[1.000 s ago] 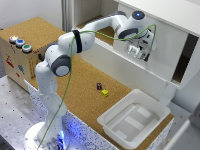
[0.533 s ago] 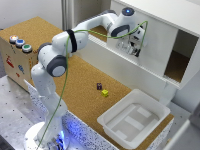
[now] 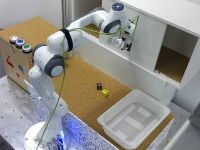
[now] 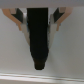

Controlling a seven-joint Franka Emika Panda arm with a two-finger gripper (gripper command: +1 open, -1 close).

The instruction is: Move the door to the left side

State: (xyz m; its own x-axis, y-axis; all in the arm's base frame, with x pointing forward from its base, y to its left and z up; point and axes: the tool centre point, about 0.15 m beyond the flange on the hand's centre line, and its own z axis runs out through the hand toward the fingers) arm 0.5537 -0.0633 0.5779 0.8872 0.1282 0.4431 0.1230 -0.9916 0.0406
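The door (image 3: 147,40) is a plain white panel on the white cabinet (image 3: 165,15) at the back of the exterior view. It covers the cabinet's middle. An open compartment (image 3: 172,60) with a cork floor shows at the exterior view's right of the door. My gripper (image 3: 125,44) is at the door's face, near its left part. In the wrist view the light fingers stand apart around a dark tapered shape, in front of a flat white surface (image 4: 67,55). It is most likely the door's handle, held between them.
A white plastic tray (image 3: 132,120) sits at the cork table's front right. A small yellow block (image 3: 105,92) and a small dark block (image 3: 99,86) lie on the cork. A wooden box with coloured buttons (image 3: 19,45) stands at the exterior view's left.
The arm and gripper have moved toward the exterior view's left along the cabinet front. The door has slid left with them, and the open compartment at the right has widened.
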